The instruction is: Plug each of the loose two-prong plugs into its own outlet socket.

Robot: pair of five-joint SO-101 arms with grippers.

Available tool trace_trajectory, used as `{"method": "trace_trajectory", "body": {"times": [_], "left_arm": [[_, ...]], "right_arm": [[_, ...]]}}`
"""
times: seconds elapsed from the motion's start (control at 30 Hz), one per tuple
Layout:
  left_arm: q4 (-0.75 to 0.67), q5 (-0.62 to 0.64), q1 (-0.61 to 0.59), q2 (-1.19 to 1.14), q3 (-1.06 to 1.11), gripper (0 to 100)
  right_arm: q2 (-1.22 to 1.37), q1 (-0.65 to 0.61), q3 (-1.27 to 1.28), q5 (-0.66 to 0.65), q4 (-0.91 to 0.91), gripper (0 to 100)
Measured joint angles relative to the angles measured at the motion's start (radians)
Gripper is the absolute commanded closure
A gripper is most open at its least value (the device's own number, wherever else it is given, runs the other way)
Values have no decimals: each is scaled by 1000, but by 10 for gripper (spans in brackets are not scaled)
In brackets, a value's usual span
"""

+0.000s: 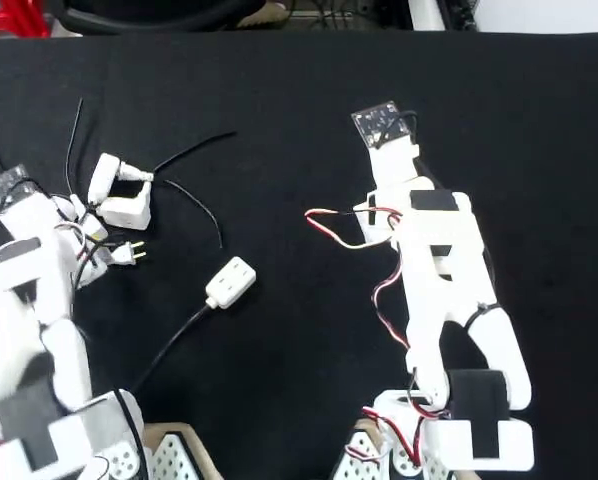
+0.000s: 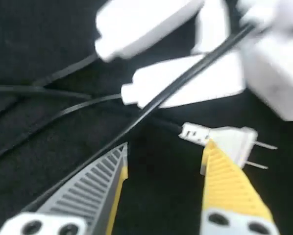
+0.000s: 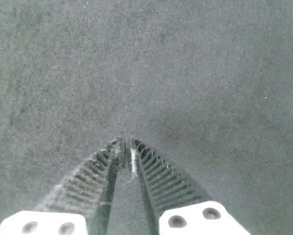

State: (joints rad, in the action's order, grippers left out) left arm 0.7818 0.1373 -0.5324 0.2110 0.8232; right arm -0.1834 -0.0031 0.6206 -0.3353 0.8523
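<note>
**Listing the left claw and the loose plug beside its tip**

Item one, loose two-prong plug (image 2: 232, 142): small white moulded body, smooth and hard, with two thin bare metal prongs and a black cord running off its back end. It lies flat on the black cloth table (image 1: 309, 90). From where I stand its long axis runs across the table, prongs pointing away from the left arm and toward the outlet socket (image 1: 231, 282).

Item two, left gripper (image 2: 166, 147): jaws part open, holding nothing. One finger is yellow and ribbed, the other grey and ribbed. The plug sits at the yellow finger's tip, touching it or just beside it, outside the gap rather than in it. My judgement is that the claw must shift sideways toward the plug, so the body falls between the fingers, before closing across its short width.

Item three, outlet socket: white rounded block, glossy plastic, on a black cable, near the plug and well apart from both arms. The left arm is much the nearer to the plug.

Item four, second plug (image 1: 104, 177): white, elongated, lying against a white adapter block (image 1: 129, 210) beyond the loose plug. I cannot tell whether it is seated.

Item five, right gripper (image 3: 126, 147): dark ribbed fingers pressed together on nothing, over bare cloth, well apart from the plugs.

Thin black cords, limp and curling, trail around the white pieces.
</note>
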Motion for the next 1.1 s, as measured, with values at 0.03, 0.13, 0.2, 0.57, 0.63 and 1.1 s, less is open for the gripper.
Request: {"method": "trace_trajectory", "body": {"times": [0.03,0.13,0.2,0.57,0.63,1.1], "left_arm": [[0,15,0,-21,-11,755],[-11,60,0,-61,-29,755],[-32,74,18,-72,-31,757],[-3,89,86,-69,-49,823],[57,89,91,-41,-49,822],[221,-14,-98,641,169,816]], "right_arm": [[0,0,0,0,0,984],[0,0,0,0,0,984],[0,0,0,0,0,984],[0,0,0,0,0,984],[0,0,0,0,0,984],[94,-500,-256,-265,201,890]]}}
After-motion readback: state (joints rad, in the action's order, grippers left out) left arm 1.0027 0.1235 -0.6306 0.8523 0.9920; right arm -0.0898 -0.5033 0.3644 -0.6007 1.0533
